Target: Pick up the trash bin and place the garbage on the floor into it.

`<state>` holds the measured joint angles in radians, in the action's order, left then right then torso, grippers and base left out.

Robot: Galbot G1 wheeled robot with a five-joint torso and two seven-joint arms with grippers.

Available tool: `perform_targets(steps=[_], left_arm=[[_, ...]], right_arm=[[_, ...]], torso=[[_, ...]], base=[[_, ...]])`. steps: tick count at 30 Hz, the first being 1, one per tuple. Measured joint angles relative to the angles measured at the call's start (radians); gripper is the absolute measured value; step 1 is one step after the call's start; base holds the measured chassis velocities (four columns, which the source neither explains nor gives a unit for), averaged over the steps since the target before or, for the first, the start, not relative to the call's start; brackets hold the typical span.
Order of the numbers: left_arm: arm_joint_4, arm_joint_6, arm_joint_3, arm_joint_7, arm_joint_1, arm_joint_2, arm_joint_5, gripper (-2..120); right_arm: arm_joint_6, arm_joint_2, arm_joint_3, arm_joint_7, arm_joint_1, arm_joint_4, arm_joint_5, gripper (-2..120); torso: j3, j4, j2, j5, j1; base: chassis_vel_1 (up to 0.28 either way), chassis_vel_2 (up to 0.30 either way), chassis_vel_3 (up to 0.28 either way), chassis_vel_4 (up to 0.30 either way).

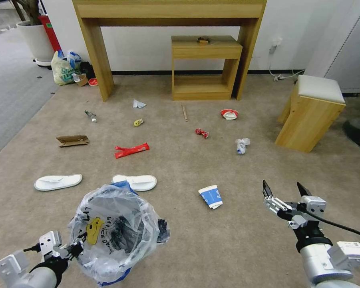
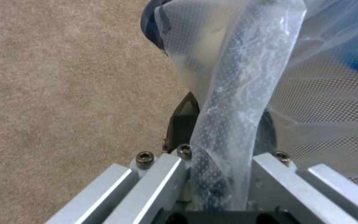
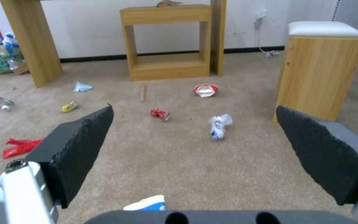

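Nearest, low on the left: left hand [image 1: 74,249] clamped on the rim of the trash bin [image 1: 118,232], fingers [image 2: 183,119] closed over a twist of its clear plastic liner; bin held at the near left, mouth open upward, with a yellow cartoon figure and dark print visible through the bag. Low on the right: right hand [image 1: 285,191] hovering above bare floor [image 1: 211,248], fingers spread wide apart, holding nothing. Open carpet between the two hands and in front of the right one.

Just beyond the bin: one white slipper [image 1: 135,182] close behind its rim, a second slipper [image 1: 58,182] farther left. Between bin and right hand, a little ahead: blue-white paper cup [image 1: 211,197] lying on its side.

Middle distance, spread well apart on the carpet: long red wrapper [image 1: 132,150], brown cardboard piece [image 1: 72,140] to its left, small red wrapper [image 1: 201,133], crumpled white-and-blue plastic bag to the right. Farther on: small yellow scrap [image 1: 138,122], small bottle [image 1: 90,116], pale tissue [image 1: 138,104], wooden stick [image 1: 184,113], red-and-white crushed cup [image 1: 229,114].

Right edge of the open area closed by a wooden stool [image 1: 311,114] with a white cushion. Far edge closed by a tall wooden table [image 1: 170,10] against the white wall, with a smaller wooden shelf unit [image 1: 205,68] under it. Far left, beside the table leg: printed shopping bag [image 1: 64,68], then grey carpet [image 1: 8,88] running along the left border.
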<state>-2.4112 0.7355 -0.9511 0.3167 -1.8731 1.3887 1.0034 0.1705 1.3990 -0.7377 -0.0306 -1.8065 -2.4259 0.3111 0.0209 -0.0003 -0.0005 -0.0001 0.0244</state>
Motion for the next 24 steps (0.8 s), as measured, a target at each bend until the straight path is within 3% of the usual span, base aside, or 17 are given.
perform_targets(steps=[14,24], left_arm=[[0.005,0.000,-0.006,-0.025,-0.008,-0.006,-0.002,0],[0.008,0.000,-0.006,-0.033,-0.007,-0.009,-0.002,0]], right_arm=[[-0.006,0.006,0.003,0.005,-0.003,0.005,-0.012,100],[-0.005,0.013,0.009,0.002,-0.003,0.008,-0.028,100]], torso=[[0.000,-0.0001,0.000,0.0000,0.000],[0.000,0.0000,0.000,0.0001,0.000]], base=[[-0.007,0.005,0.007,-0.006],[-0.149,0.145,0.144,-0.134]])
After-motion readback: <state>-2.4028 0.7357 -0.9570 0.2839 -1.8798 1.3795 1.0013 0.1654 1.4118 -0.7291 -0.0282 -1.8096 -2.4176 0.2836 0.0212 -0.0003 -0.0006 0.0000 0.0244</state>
